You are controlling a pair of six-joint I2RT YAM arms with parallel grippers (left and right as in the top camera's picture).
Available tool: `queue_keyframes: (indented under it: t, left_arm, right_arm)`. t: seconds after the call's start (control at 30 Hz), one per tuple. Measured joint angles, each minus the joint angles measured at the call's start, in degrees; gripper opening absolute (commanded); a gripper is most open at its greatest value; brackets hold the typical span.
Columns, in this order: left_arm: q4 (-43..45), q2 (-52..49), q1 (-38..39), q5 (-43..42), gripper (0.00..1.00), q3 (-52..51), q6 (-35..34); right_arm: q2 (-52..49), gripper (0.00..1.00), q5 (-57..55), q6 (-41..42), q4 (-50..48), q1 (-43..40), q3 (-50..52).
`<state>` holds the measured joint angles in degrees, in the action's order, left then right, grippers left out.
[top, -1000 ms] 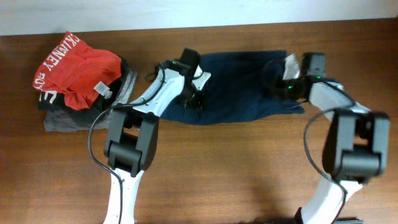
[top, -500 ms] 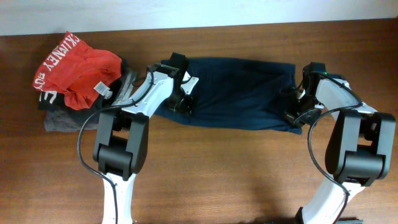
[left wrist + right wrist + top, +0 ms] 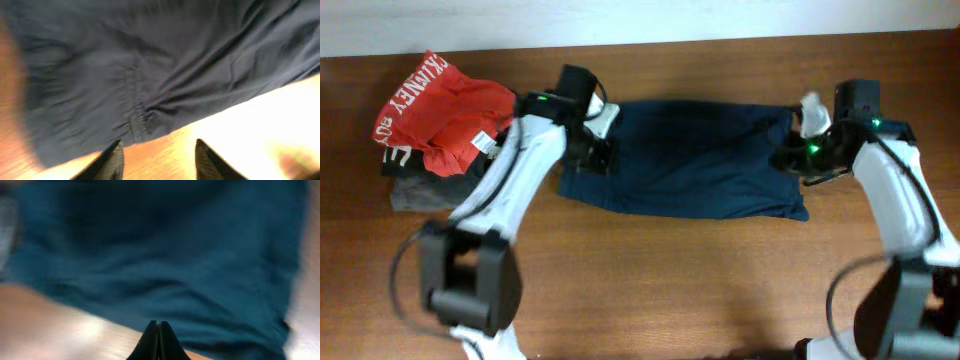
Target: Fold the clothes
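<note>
Your left gripper (image 3: 158, 147) hung with its jaws parted and empty. The clothes (image 3: 690, 165), one navy garment spread flat on the table (image 3: 670, 290), lay just ahead of its tips. Your right gripper (image 3: 158, 326) was pinched closed at the cloth's opposite end, with nothing seen in it. A red garment (image 3: 440, 105) heaped on a grey garment (image 3: 415, 197) sat just outside the left arm.
</note>
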<state>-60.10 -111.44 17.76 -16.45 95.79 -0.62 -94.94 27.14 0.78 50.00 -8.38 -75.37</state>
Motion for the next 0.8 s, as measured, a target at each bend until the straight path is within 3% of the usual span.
queue_keyframes:
  t: [0.2, 0.37, 0.43, 0.6, 0.8]
  left_arm:
    - [-0.15, 3.85, -4.35, 3.28, 0.78, -0.42, -5.07]
    - [3.06, 3.02, -8.85, 1.84, 0.87, -7.69, -8.44]
    - [4.83, 2.54, -10.56, 0.11, 0.96, -10.62, -9.11]
    - [10.19, 2.36, -14.23, -3.87, 0.99, -15.41, -10.03]
    - [16.79, 0.11, -16.26, -10.10, 0.99, -17.38, -10.45]
  right_arm:
    - [0.72, 0.04, 5.16, -2.32, -7.13, 8.46, -0.59]
    - [-7.87, 0.04, 0.04, 3.30, -9.29, 12.59, -0.59]
    - [-11.58, 0.04, -2.40, 6.05, -9.38, 12.55, -0.59]
    - [-19.56, 0.04, -6.19, 11.61, -8.50, 11.23, -0.59]
    - [-21.49, 0.04, -11.08, 14.69, -3.23, 10.32, -1.09]
